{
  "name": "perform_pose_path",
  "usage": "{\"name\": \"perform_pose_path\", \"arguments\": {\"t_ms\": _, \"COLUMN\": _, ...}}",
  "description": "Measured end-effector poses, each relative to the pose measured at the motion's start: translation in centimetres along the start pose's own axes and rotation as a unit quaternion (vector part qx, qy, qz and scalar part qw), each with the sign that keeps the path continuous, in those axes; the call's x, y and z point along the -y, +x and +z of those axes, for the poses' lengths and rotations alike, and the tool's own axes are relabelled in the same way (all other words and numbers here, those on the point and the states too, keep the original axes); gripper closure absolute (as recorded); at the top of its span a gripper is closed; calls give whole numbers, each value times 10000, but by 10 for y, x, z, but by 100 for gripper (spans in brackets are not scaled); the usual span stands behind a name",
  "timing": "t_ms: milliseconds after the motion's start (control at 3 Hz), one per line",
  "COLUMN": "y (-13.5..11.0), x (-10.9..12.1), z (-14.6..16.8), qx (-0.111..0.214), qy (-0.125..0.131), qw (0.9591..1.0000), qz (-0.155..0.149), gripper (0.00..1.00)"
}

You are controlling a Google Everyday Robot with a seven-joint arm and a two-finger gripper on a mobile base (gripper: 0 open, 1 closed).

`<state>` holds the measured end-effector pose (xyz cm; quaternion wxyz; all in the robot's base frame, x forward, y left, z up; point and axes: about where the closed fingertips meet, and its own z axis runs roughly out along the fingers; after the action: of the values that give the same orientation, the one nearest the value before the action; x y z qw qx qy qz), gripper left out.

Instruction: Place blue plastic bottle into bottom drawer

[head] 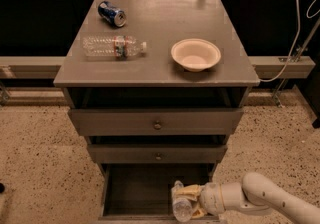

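— Gripper location?
— Two-finger gripper (190,201) sits low, at the right front of the open, deep grey wooden bottom drawer (135,190).
— Its hold?
— Clamped around the short translucent pale-blue plastic bottle (181,209), over the drawer's dark interior.

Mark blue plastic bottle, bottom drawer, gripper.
blue plastic bottle (181,211): camera view, lower body.
bottom drawer (135,190): camera view, bare dark floor.
gripper (187,200): camera view, between fingertips, clasping the bottle at the drawer's right front.
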<state>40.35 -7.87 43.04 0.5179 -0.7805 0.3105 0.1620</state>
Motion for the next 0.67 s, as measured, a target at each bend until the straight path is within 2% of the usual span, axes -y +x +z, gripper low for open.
{"name": "perform_pose_path", "arguments": {"t_ms": 333, "y": 17, "x": 0, "z": 13, "qx": -119, "qy": -55, "qw": 9998, "qz": -118, "gripper": 100}}
{"name": "perform_pose_path", "arguments": {"t_ms": 667, "y": 62, "x": -5, "z": 35, "qx": -251, "qy": 148, "qw": 9980, "qz": -554, "gripper": 100}}
